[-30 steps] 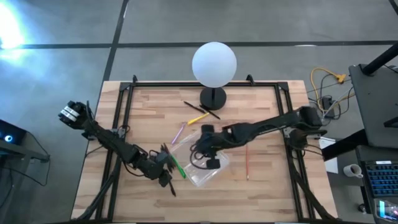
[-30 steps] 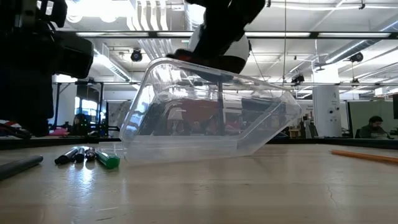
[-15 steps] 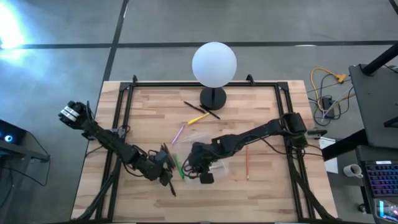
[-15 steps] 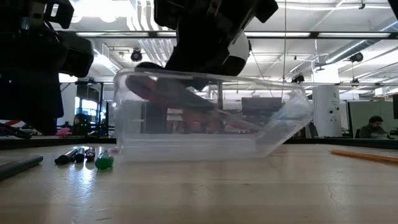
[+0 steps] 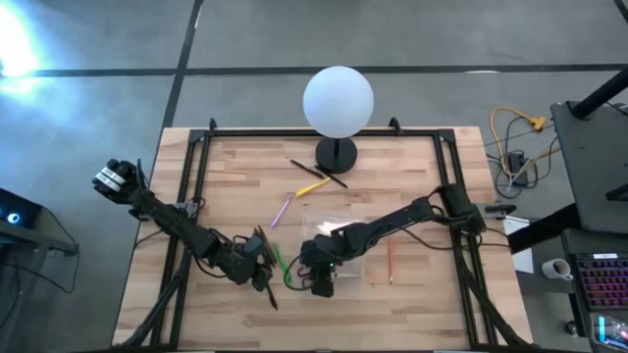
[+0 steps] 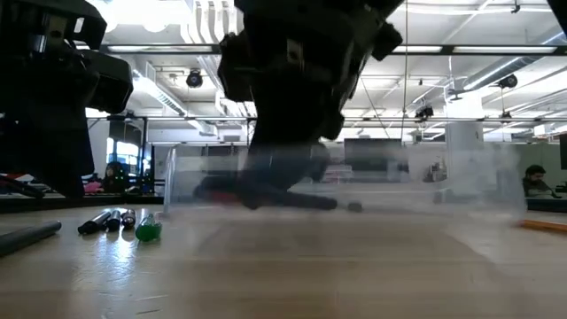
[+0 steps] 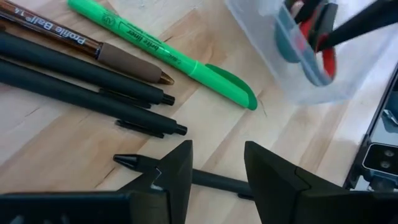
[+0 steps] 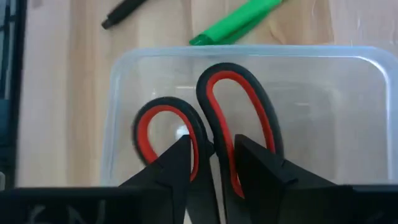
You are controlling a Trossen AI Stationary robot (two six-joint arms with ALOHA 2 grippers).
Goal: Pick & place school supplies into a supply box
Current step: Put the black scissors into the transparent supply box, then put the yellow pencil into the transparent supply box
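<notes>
The clear supply box stands flat on the table, blurred in the low view. My right gripper reaches down into it, opening around the red-handled scissors. My left gripper hovers open just left of the box, its fingers either side of a black pen lying on the wood. A green highlighter lies between that gripper and the box. Two black pens and a brown pen lie beside it. My right gripper is letting go of the scissors, its two fingers parted just behind the handle loops, where they join. It comes slanting down from the table's right. The red-and-black loops point ahead of the fingers, inside the box walls. The blades are hidden behind the fingers.
A white globe lamp stands at the far edge. Near its base lie a black pen and a yellow pencil, with a pink pen nearer. An orange pencil lies right of the box. Black frame rails run along both table sides.
The box was tipped up on one edge a second ago and has dropped flat on the table. My right gripper has moved down and toward the table's near-left with the scissors, bringing them low inside the box. The left gripper has stayed put.
</notes>
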